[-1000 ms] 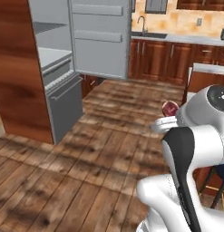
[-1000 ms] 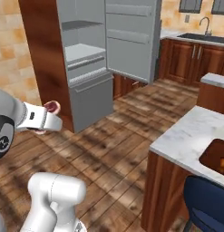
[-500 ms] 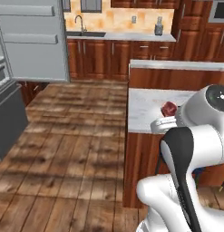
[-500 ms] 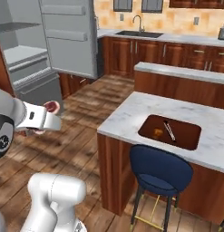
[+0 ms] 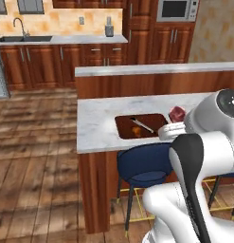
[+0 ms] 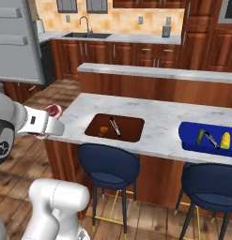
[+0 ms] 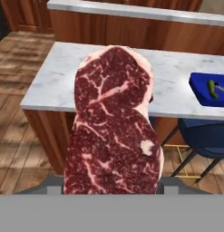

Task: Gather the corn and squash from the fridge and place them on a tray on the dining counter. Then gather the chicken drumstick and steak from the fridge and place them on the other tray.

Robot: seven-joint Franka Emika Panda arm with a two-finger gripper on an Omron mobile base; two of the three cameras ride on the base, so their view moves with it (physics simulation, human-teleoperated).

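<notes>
Here the hand (image 6: 52, 123) is clamped on a raw, marbled red steak (image 7: 113, 127), which stands on end between the fingers and hangs in the air in front of the white marble worktop (image 6: 159, 117), off its near left corner in the right base view. In the left base view the steak (image 5: 176, 113) peeks out just above the white arm. On the worktop lies a brown rectangular tray (image 6: 136, 133) with a small orange piece and a thin, dark-handled utensil in it. Well apart from it, toward the worktop's right end, a blue tray (image 6: 188, 140) holds a yellow ear of corn (image 6: 225, 139) and a green squash (image 6: 201, 136). Two dark blue round stools (image 6: 108, 164) stand under the worktop's near edge.
</notes>
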